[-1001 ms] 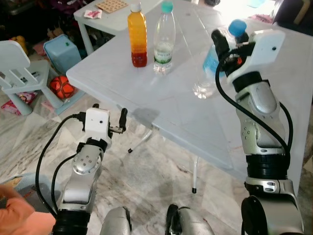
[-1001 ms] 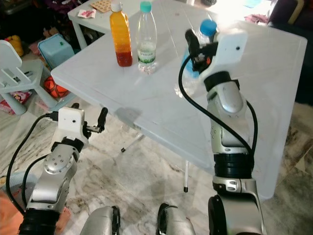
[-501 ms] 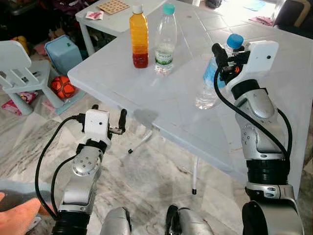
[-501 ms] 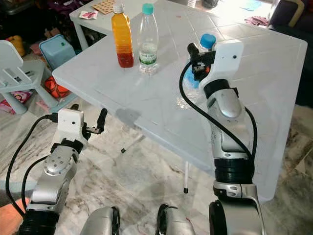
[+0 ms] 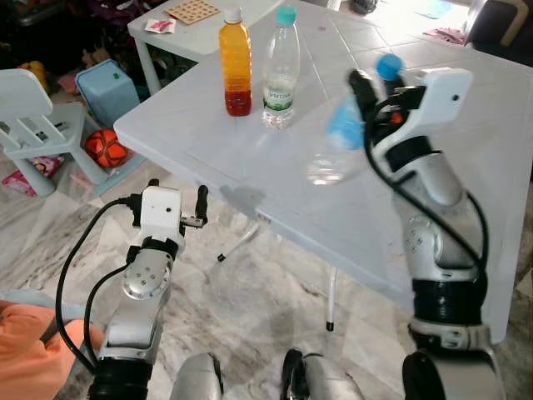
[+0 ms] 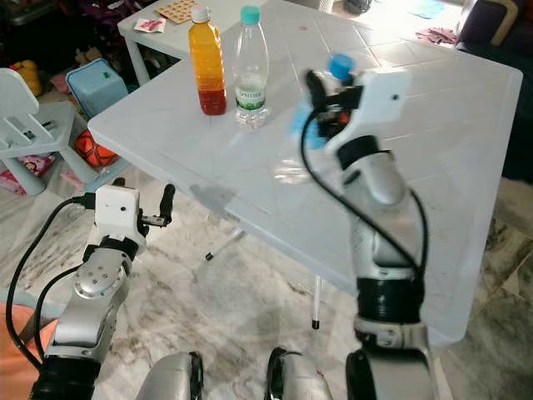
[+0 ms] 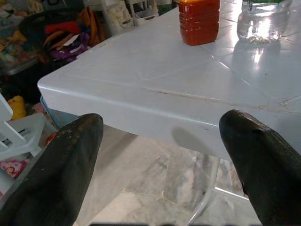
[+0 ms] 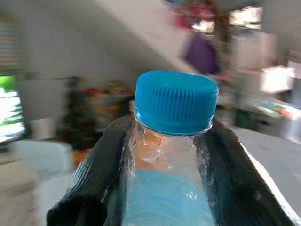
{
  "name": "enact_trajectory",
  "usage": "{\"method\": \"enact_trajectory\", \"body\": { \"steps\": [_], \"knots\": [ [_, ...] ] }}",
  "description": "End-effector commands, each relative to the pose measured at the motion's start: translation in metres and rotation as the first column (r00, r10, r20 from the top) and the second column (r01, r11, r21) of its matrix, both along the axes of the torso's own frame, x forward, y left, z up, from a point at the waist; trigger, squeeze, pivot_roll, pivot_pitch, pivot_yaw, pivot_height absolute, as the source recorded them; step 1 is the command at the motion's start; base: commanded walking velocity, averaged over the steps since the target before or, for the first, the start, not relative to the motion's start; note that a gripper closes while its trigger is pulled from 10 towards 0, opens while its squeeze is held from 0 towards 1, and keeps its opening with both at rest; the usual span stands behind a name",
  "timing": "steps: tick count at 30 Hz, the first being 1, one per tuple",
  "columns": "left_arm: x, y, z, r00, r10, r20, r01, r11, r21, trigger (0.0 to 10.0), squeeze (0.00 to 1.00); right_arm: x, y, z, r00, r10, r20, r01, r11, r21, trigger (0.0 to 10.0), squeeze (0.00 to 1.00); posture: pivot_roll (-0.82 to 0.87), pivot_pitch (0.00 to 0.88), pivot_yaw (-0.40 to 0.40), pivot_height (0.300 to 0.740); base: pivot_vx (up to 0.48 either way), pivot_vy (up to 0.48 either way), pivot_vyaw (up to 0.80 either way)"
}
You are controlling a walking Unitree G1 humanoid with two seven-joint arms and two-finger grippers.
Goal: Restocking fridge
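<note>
My right gripper (image 5: 372,93) is shut on a clear bottle (image 5: 337,142) with a blue label and blue cap (image 8: 176,101). It grips just under the cap, and the bottle hangs tilted and blurred over the white table (image 5: 208,125). An orange juice bottle (image 5: 236,60) and a teal-capped water bottle (image 5: 281,67) stand side by side near the table's far left edge. My left gripper (image 5: 177,194) hovers open and holding nothing in front of the table's near side, pointing at the table edge (image 7: 141,101).
A white child's chair (image 5: 29,117), a blue bin (image 5: 107,87) and a red ball (image 5: 107,148) sit on the marble floor to the left. A small white table (image 5: 179,29) stands behind. A person's orange sleeve (image 5: 29,342) is at lower left.
My right gripper has swung the blue-capped bottle leftward over the table, tilting it. The left arm has barely shifted. The orange sleeve has come further into the lower left.
</note>
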State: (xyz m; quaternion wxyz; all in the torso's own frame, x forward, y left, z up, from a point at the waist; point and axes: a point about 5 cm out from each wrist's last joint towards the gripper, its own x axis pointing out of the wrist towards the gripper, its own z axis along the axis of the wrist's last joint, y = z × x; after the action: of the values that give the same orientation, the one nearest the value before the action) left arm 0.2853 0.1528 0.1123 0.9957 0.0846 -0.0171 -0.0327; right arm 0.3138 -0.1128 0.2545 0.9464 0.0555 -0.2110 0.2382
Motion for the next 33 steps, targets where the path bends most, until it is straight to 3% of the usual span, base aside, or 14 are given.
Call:
{"method": "enact_trajectory", "body": {
  "steps": [1,12,22,33],
  "knots": [
    [-0.001,0.003,-0.002,1.000,0.026,-0.004,-0.026,1.000,0.010,10.0,0.00,-0.009,0.006,0.006,0.998,0.050,0.044,-0.050,0.999,-0.010,10.0,0.00,0.05,0.070,-0.013,0.740,0.000,0.000,0.80],
    [-0.008,0.009,-0.008,0.996,0.093,-0.002,-0.093,0.996,-0.007,10.0,0.00,-0.021,0.009,-0.025,0.997,0.046,-0.068,-0.046,0.999,0.007,10.0,0.00,0.05,0.067,-0.019,0.740,0.000,0.000,0.80],
    [-0.005,0.012,-0.003,0.993,0.115,0.022,-0.115,0.993,-0.006,10.0,0.00,-0.026,0.017,-0.033,0.990,0.101,-0.098,-0.102,0.995,0.003,10.0,0.00,0.06,0.065,-0.018,0.740,0.000,0.000,0.80],
    [-0.010,0.019,-0.012,0.986,0.165,0.002,-0.165,0.986,0.017,10.0,0.00,-0.029,0.021,-0.043,0.985,0.112,-0.128,-0.112,0.994,0.005,10.0,0.00,0.06,0.059,-0.014,0.740,0.000,0.000,0.80]
  ]
}}
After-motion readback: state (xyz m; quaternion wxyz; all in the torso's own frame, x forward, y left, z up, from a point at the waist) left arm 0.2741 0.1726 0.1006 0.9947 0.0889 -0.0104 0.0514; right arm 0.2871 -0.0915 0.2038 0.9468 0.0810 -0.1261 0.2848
